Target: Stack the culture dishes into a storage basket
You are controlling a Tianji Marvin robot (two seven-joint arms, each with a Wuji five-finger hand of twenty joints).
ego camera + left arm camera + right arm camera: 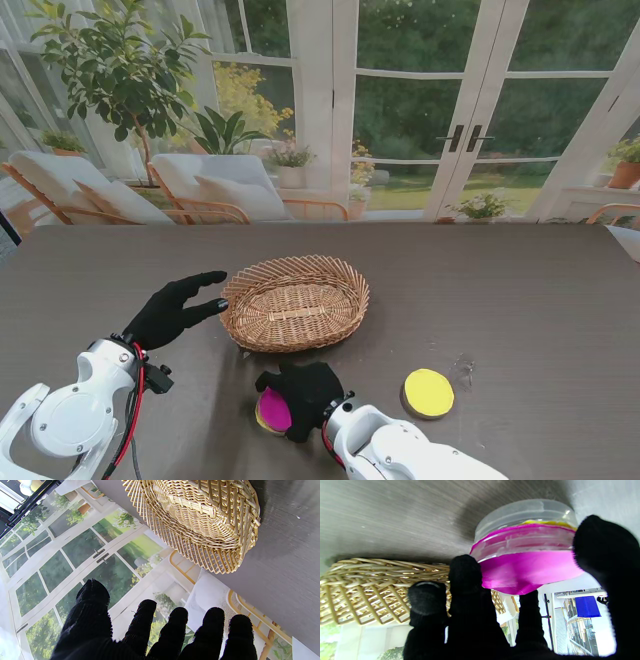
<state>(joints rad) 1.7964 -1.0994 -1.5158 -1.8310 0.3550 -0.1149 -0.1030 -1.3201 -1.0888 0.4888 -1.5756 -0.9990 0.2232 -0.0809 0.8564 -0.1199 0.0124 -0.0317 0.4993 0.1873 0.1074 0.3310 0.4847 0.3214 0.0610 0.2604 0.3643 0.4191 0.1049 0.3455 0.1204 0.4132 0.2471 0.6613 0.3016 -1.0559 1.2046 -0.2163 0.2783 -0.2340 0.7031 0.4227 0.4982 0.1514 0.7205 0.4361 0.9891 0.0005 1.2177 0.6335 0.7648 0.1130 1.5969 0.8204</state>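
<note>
A woven storage basket stands mid-table with nothing inside. My left hand rests just left of its rim, open, fingers spread toward the basket; it holds nothing. Nearer to me, my right hand is closed around a magenta culture dish. In the right wrist view the magenta dish sits on a clear dish with yellow inside, thumb on one side and fingers on the other. A second yellow dish lies alone on the table, right of my right hand.
The table is dark grey wood with a small pale smudge beside the lone yellow dish. The basket's side is close to my right hand's fingers. Beyond the far edge are glass doors, chairs and plants.
</note>
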